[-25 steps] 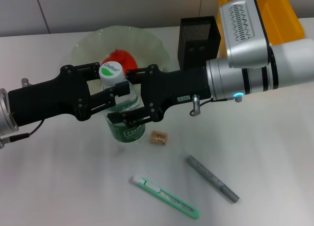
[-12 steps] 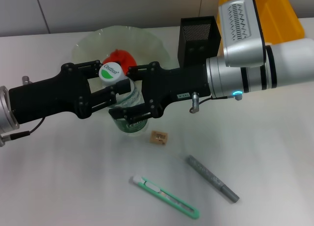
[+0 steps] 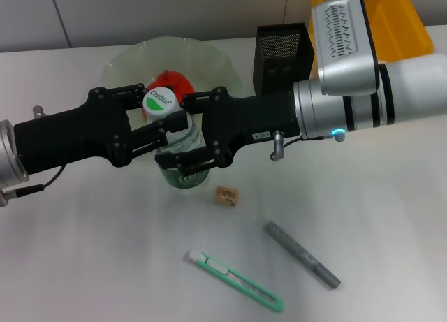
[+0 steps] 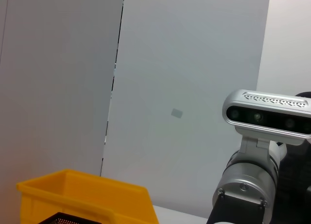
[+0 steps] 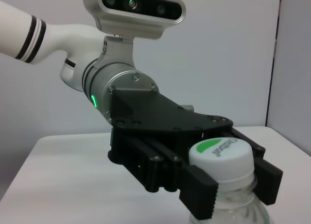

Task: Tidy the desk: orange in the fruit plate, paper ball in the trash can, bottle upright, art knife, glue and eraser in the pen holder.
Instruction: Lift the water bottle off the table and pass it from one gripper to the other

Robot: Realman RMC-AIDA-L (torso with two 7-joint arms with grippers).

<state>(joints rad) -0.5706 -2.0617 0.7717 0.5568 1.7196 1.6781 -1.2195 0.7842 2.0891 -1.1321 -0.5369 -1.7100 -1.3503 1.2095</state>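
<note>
A clear bottle (image 3: 183,175) with a green label and a white cap (image 3: 159,103) stands nearly upright in front of the fruit plate (image 3: 126,63). My left gripper (image 3: 163,111) is shut on its neck just under the cap, which also shows in the right wrist view (image 5: 233,185). My right gripper (image 3: 174,137) is shut on the bottle's body from the other side. The orange (image 3: 171,79) lies in the plate. The eraser (image 3: 225,195), green art knife (image 3: 234,280) and grey glue stick (image 3: 302,253) lie on the table. The black mesh pen holder (image 3: 283,53) stands behind. No paper ball is in view.
A yellow bin (image 3: 405,22) stands at the back right, behind the right arm; it also shows in the left wrist view (image 4: 82,195). The two arms cross the middle of the white table (image 3: 84,252).
The bottle has been tipped more upright and its base has moved a little toward the plate. Both grippers have stayed on it, and the left arm has hardly moved.
</note>
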